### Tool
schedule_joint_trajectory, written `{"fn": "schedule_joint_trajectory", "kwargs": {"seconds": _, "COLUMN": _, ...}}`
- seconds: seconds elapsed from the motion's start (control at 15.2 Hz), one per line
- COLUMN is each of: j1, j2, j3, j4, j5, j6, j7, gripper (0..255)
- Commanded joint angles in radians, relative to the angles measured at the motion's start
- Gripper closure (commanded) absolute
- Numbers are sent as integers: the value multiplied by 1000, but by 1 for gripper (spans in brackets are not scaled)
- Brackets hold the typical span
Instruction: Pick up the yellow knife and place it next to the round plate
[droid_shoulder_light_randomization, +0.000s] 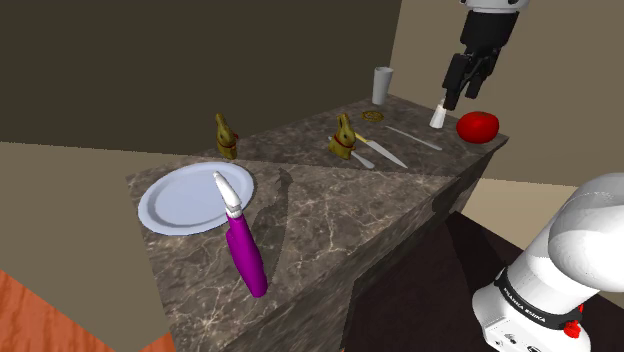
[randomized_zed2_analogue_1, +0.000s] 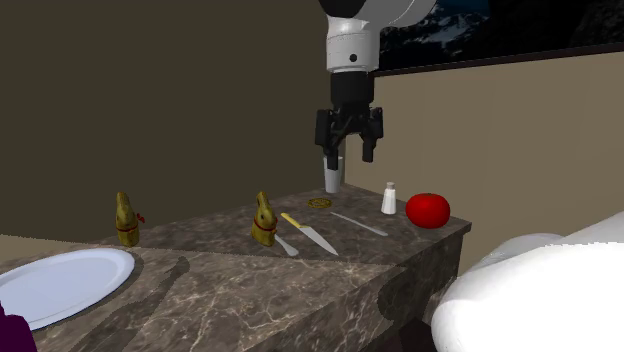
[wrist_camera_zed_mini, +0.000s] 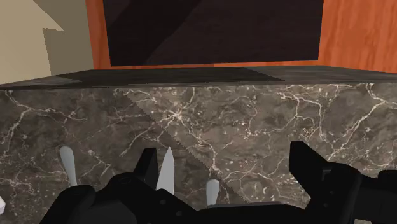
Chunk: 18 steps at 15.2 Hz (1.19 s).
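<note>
Knife: found lying flat on the counter, toward its far end in the shoulder view, just beside a gold bunny.
Knife axis: ran diagonally across the countertop. Yellow handle at the bunny's side, toward the back wall. Pale blade tip toward the counter's front edge, down and to the right in both exterior views.
Knife neighbours: lay between a spoon and a grey utensil, apart from both. A small round cookie noted beyond the handle end.
Gripper: hung well above the counter's far end, pointing down, clear of everything.
Fingers: spread apart, grasping nothing. Likewise apart in the wrist view, with marble beneath.
Pale blade: seen just beside one finger, tip pointing away from the hand. Not confirmed as the knife.
Plate: round, pale, at the opposite end of the counter, well apart from the knife.
Bottle: purple, standing upright, white tip only overlapping the plate in the shoulder view.
Other items: second bunny behind the plate. Cup, shaker and red fruit at the far end.
</note>
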Motion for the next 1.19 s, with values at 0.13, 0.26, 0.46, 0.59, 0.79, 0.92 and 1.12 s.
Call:
{"fn": "schedule_joint_trajectory", "kwargs": {"seconds": 0.13, "j1": 0, "j2": 58, "j3": -18, "j4": -5, "j5": -8, "j6": 63, "j7": -18, "gripper": 0}}
{"fn": "schedule_joint_trajectory", "kwargs": {"seconds": 0.26, "j1": -1, "j2": 119, "j3": -35, "j4": -4, "j5": -13, "j6": 125, "j7": -36, "gripper": 0}}
{"fn": "schedule_joint_trajectory", "kwargs": {"seconds": 0.46, "j1": 0, "j2": 218, "j3": -60, "j4": 9, "j5": -18, "j6": 213, "j7": -64, "gripper": 0}}
{"fn": "schedule_joint_trajectory", "kwargs": {"seconds": 0.59, "j1": 2, "j2": 288, "j3": -75, "j4": 24, "j5": -18, "j6": 268, "j7": -83, "gripper": 0}}
{"fn": "schedule_joint_trajectory", "kwargs": {"seconds": 0.79, "j1": 5, "j2": 397, "j3": -98, "j4": 58, "j5": -13, "j6": 345, "j7": -113, "gripper": 0}}
{"fn": "schedule_joint_trajectory", "kwargs": {"seconds": 0.92, "j1": 7, "j2": 472, "j3": -112, "j4": 87, "j5": -5, "j6": 391, "j7": -135, "gripper": 0}}
{"fn": "schedule_joint_trajectory", "kwargs": {"seconds": 1.12, "j1": 10, "j2": 587, "j3": -131, "j4": 142, "j5": 12, "j6": 451, "j7": -169, "gripper": 0}}
